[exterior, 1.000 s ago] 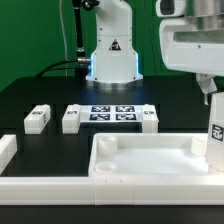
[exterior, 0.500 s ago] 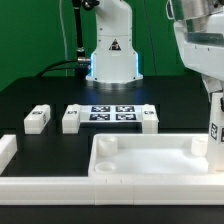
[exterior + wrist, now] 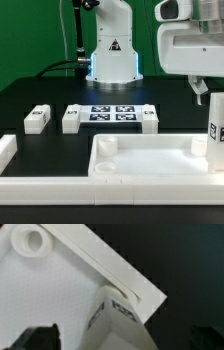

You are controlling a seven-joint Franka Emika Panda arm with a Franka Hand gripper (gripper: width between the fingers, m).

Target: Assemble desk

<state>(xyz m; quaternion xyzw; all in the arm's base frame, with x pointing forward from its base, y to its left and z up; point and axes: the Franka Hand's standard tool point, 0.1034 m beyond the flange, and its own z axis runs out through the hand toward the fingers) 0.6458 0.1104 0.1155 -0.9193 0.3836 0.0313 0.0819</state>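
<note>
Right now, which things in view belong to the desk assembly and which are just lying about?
Belong to the job: large white plastic rectangular tabletop with raised rim; white tagged block leg standing upright at its corner on the exterior view's right; three loose white tagged block legs; open two-finger gripper above the upright leg.
Lying about: thin flat white marker board; long white border bars.

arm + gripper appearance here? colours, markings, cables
White arm base with a black triangular mark and a blue glow at its foot; black cable beside it. Boxy white-grey wrist housing; dark fingers.
</note>
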